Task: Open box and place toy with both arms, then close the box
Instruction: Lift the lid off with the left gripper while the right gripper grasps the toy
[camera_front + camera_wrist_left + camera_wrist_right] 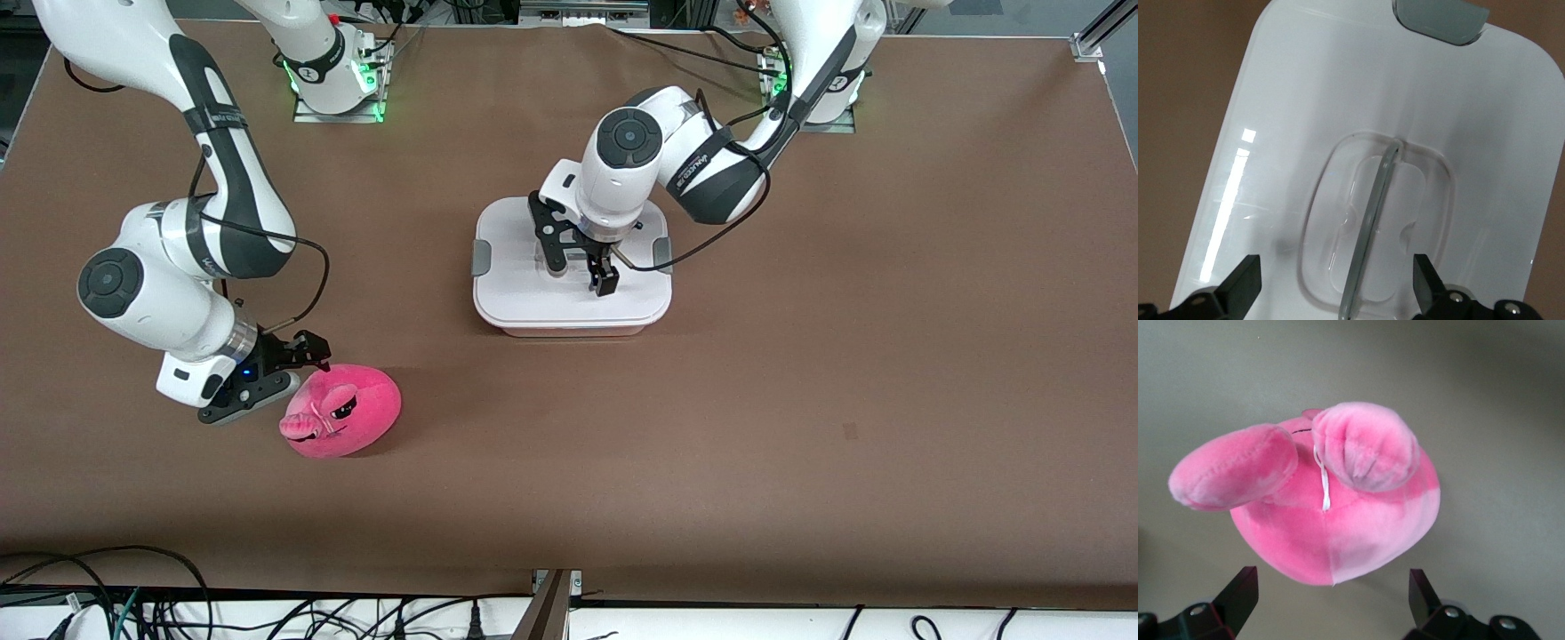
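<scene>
Awaiting opening: box [569,302], lid on, mid-table [800,400]. Left gripper [582,267] wide open, empty, over its handle [1371,227]. Right gripper [289,369] open, empty, beside plush toy [342,413], nearer the camera than the box.

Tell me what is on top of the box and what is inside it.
A white lid covers the box, its clear handle in the centre. The open left gripper is over that handle. The inside cannot be seen.

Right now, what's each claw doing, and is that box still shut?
Left gripper open, over the box lid's handle. Right gripper open beside the toy, not gripping. Lid on. Nothing in the way.
</scene>
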